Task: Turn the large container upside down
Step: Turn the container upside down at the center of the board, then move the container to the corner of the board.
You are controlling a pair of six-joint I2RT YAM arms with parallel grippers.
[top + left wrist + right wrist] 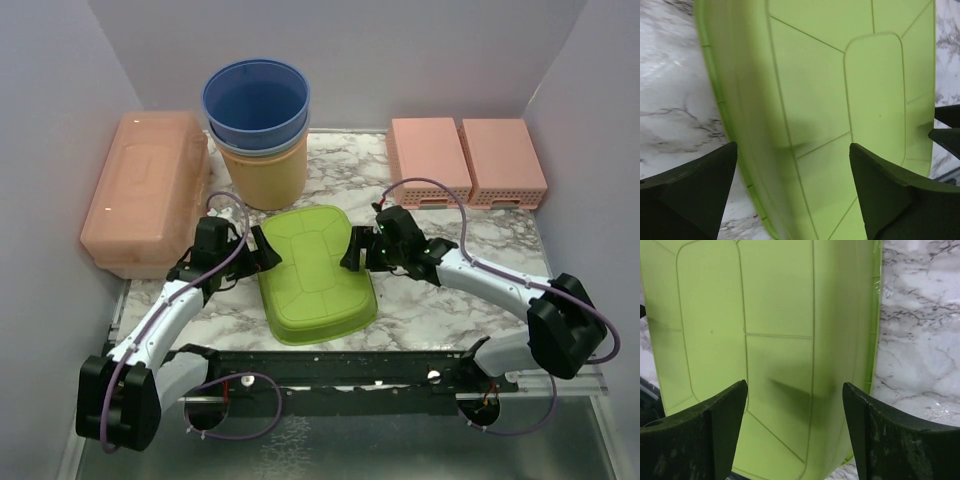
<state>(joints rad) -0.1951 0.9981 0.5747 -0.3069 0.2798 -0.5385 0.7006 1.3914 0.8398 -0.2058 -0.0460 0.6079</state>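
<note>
Both of my hands were open, fingers spread wide and gripping nothing. The left hand sat just beside the left long side of the large container, and the right hand just beside its right side, toward the far end. The green container lay in the middle of the counter between my arms. Its panelled base faced up and its rim was down on the marble, so I judged it already upside down. It looked like thin moulded plastic: light, a little flexible in the walls, smooth and likely slippery, not fragile. For any further hold I judged the rim lip along the long sides best, one hand to a side, since the sloped walls would give the pads little bite. Both forearms reached inward and low, each hand pointing at the other across the container. Whether any pad touched the plastic I could not tell.
</note>
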